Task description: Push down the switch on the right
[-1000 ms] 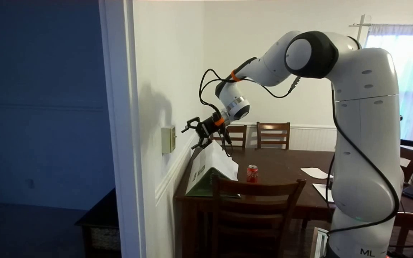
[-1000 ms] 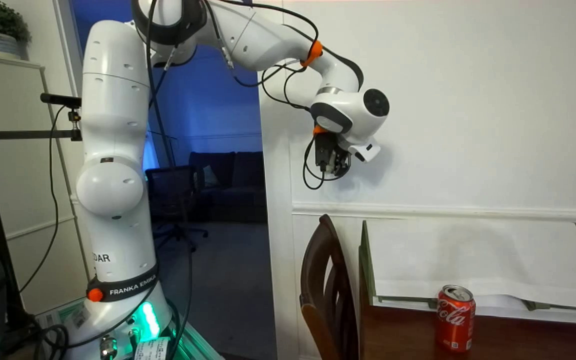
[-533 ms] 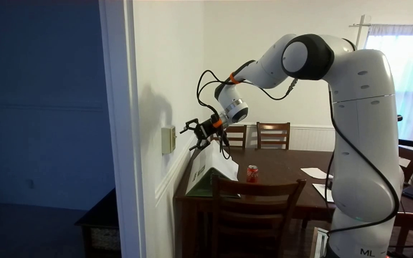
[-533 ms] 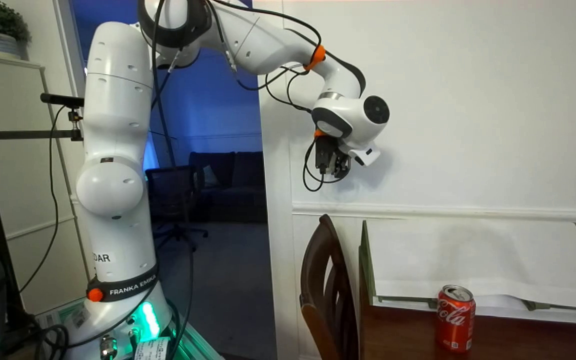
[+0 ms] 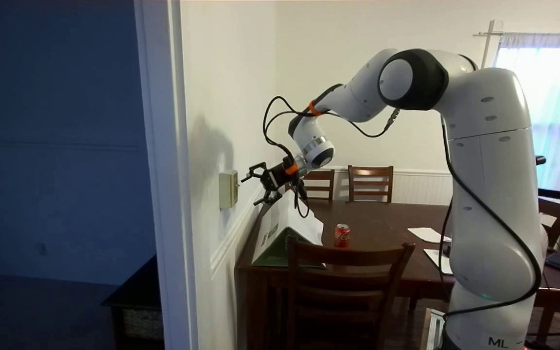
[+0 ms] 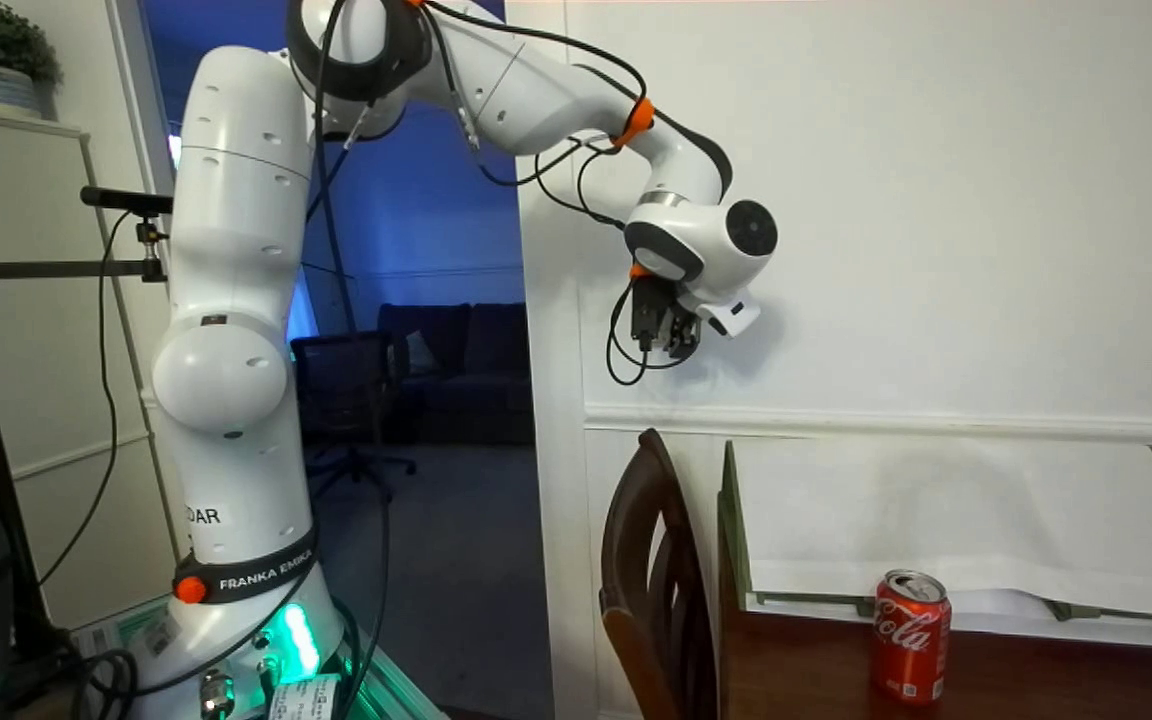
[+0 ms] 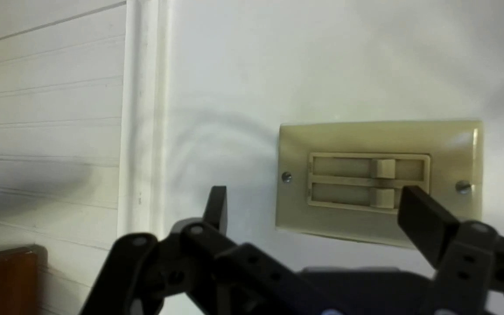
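Observation:
The cream-beige switch plate (image 5: pixel 228 189) is on the wall in an exterior view; my arm hides it in an exterior view (image 6: pixel 701 235). In the wrist view the plate (image 7: pixel 379 138) lies sideways, with two slide toggles. The wall's trim is at the left there, so the lower toggle (image 7: pixel 382 198) is the one on the right; the other toggle (image 7: pixel 383 168) is above it. Both stand toward the upper end of their slots. My gripper (image 7: pixel 314 205) is open and empty, facing the plate. In an exterior view the gripper (image 5: pixel 250 191) has its upper fingertip close to the plate, apparently not touching.
A dark table (image 5: pixel 377 218) holds a red can (image 5: pixel 342 236) and a white and green folded board (image 5: pixel 280 243) against the wall, below the gripper. A wooden chair (image 5: pixel 348 282) stands in front. A wall trim rail (image 6: pixel 836 420) runs below the gripper.
The arm has lowered slightly and the gripper has moved a little toward the wall and the switch plate. The fingers stay open.

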### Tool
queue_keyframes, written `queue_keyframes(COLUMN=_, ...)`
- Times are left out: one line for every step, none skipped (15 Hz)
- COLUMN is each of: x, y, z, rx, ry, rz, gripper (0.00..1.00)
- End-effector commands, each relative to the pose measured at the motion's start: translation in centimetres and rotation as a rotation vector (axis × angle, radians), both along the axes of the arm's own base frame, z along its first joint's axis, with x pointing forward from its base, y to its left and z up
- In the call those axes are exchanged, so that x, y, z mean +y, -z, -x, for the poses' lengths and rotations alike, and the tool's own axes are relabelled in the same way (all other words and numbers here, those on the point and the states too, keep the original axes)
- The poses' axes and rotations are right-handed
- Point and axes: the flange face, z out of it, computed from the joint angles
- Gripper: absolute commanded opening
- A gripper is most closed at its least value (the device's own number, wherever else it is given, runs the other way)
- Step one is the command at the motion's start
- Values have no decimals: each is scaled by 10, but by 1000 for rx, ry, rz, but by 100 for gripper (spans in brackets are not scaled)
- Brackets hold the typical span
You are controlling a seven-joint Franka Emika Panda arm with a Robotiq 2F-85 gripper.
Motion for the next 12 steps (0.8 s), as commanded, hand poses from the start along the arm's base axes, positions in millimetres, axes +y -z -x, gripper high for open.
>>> queue_keyframes(x=1, y=0, z=-10, rx=-17, ry=21, rz=-5, gripper=100)
queue_keyframes(x=1, y=0, z=-11, rx=-18, ry=23, rz=-3, gripper=100)
queue_keyframes(x=1, y=1, z=-12, rx=-17, ry=27, rz=-2, gripper=100)
queue_keyframes(x=1, y=1, z=-13, rx=-17, ry=28, rz=-1, gripper=100)
queue_keyframes(x=1, y=2, z=-14, rx=-16, ry=31, rz=0, gripper=100)
queue_keyframes(x=1, y=2, z=-15, rx=-16, ry=32, rz=1, gripper=100)
queue_keyframes(x=1, y=3, z=-15, rx=-15, ry=35, rz=4, gripper=100)
queue_keyframes(x=0, y=4, z=-16, rx=-12, ry=40, rz=4, gripper=100)
queue_keyframes(x=-1, y=5, z=-17, rx=-12, ry=43, rz=8, gripper=100)
queue_keyframes(x=-1, y=6, z=-18, rx=-11, ry=45, rz=10, gripper=100)
queue_keyframes(x=-1, y=7, z=-19, rx=-9, ry=46, rz=13, gripper=100)
queue_keyframes(x=0, y=8, z=-20, rx=-6, ry=47, rz=15, gripper=100)
